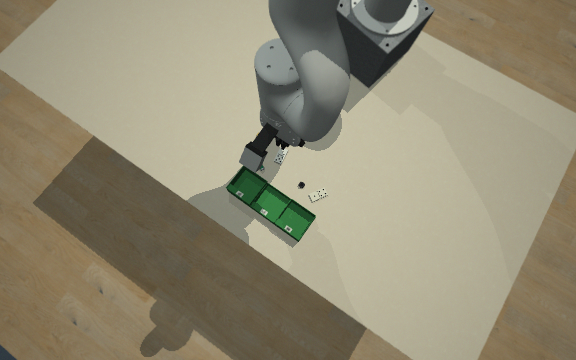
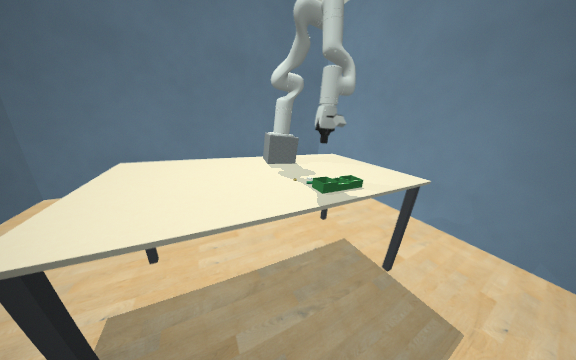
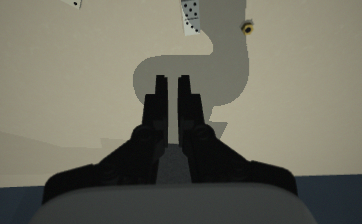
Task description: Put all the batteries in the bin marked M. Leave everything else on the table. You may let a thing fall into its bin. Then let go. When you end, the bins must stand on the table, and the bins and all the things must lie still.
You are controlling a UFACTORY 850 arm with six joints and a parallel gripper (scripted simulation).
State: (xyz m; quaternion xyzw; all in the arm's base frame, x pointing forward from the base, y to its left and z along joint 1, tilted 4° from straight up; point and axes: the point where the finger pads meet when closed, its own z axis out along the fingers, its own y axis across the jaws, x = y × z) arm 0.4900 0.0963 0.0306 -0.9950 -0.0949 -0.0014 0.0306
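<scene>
My gripper (image 3: 172, 90) is slightly open with nothing between the fingers. It hangs high above the table in the side view (image 2: 323, 137). In the top view the arm hides most of it. A row of three green bins (image 1: 270, 202) stands near the table's front edge, and it also shows in the side view (image 2: 338, 183). The bins' labels are too small to read. A small round yellow and black thing (image 3: 248, 28) lies on the table ahead of the fingers. A small black thing (image 1: 300, 185) lies beside the bins. A bit of a green thing (image 1: 262, 169) peeks out by the bins' left end.
One domino (image 1: 280, 157) lies just under the wrist and also shows in the wrist view (image 3: 190, 16). A second domino (image 1: 318, 195) lies right of the bins. The arm's grey base block (image 2: 280, 148) stands at the table's back.
</scene>
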